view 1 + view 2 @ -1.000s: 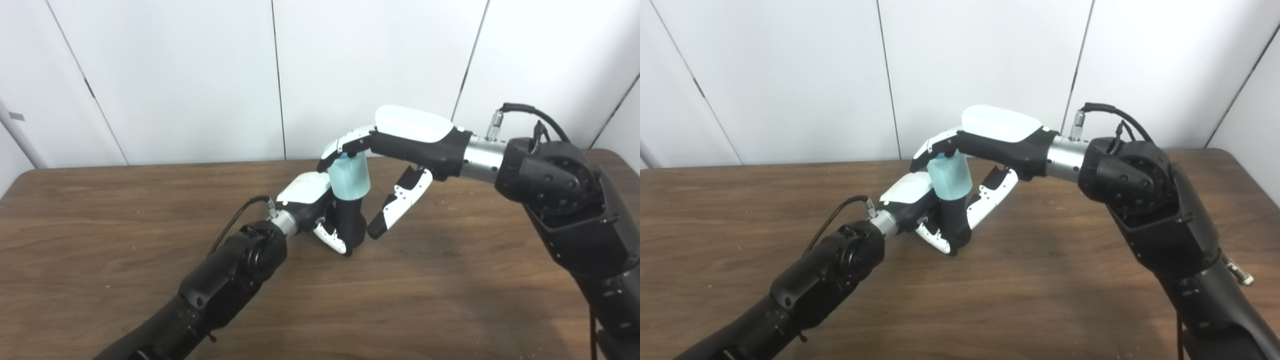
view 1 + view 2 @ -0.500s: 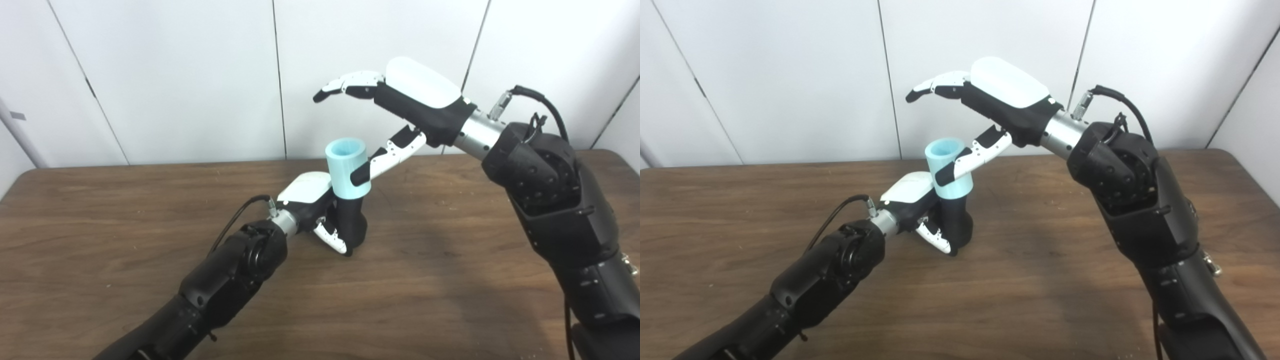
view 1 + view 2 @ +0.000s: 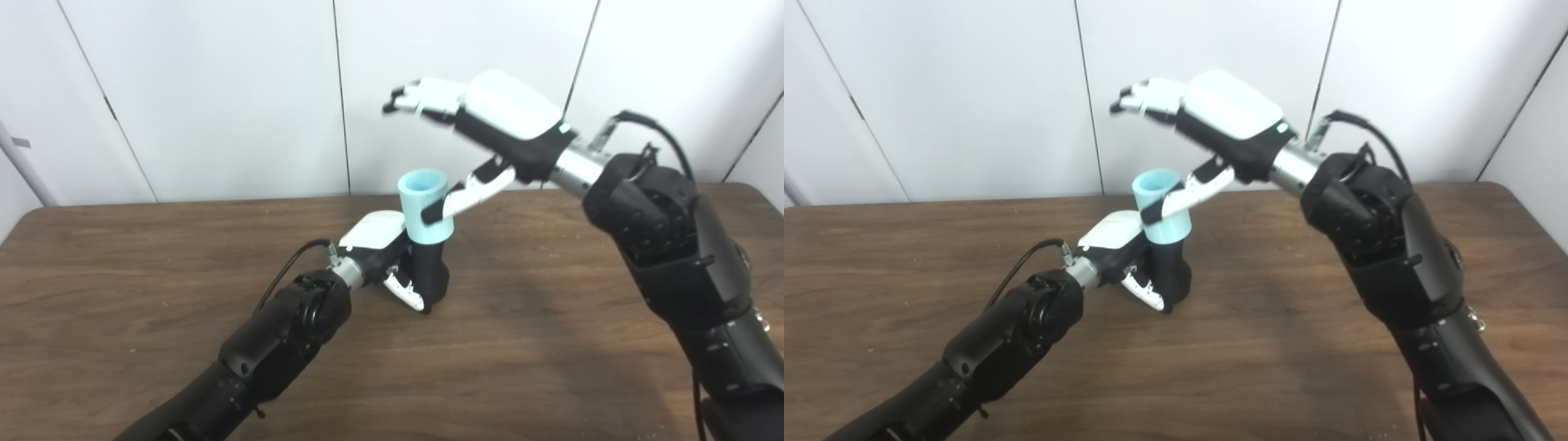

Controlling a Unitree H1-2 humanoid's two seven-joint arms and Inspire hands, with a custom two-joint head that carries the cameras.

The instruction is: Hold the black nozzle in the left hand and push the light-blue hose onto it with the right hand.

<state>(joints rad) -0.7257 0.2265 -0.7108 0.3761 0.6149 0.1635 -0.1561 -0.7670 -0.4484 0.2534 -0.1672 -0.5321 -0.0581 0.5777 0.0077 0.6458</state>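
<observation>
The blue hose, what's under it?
The black nozzle stands under the hose, gripped by the left hand. The nozzle's top end is covered by the hose.

**Two head cameras, set side by side**

The scene is being viewed from above and behind the arms, both cameras being aimed down and forward across the table point(image 3: 122, 318) toward its far edge and the white wall panels point(image 3: 214, 92) behind. The work is being framed at close range. Nearly the whole scene is being shared; the left hand point(image 3: 392, 257) and right hand point(image 3: 1213, 131) are being shown further leftward in the right eye view.
</observation>
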